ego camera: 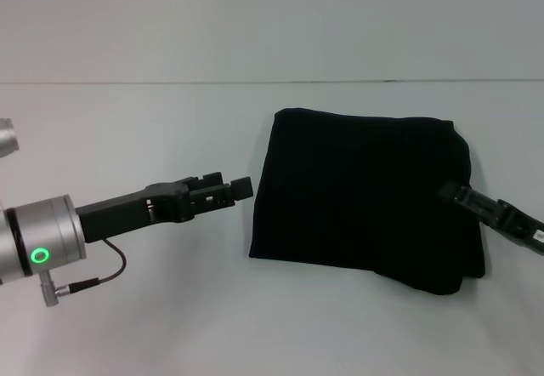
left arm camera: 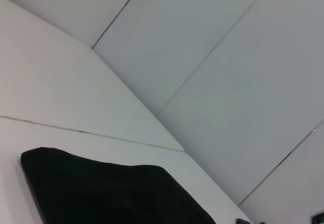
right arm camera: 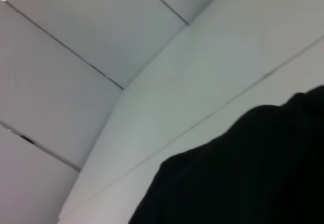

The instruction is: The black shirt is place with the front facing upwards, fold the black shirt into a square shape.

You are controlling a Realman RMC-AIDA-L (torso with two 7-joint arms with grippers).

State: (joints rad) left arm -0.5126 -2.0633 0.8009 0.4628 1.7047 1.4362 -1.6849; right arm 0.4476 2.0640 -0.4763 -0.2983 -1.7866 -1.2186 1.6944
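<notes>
The plain black cloth shirt (ego camera: 365,202), already a squarish wad w/ slightly wider side-to-side axis, lies right of centre on our white table (ego camera: 170,325); right gripper (ego camera: 450,192) overlaps its right edge, jaws unclear, while left gripper (ego camera: 242,188) hovers just beside its left edge, open and holding nothing.

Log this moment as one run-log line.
black shirt: folded, roughly square, flat on white table | left pincer: beside shirt's left edge, apart | right pincer: over shirt's right side
</notes>
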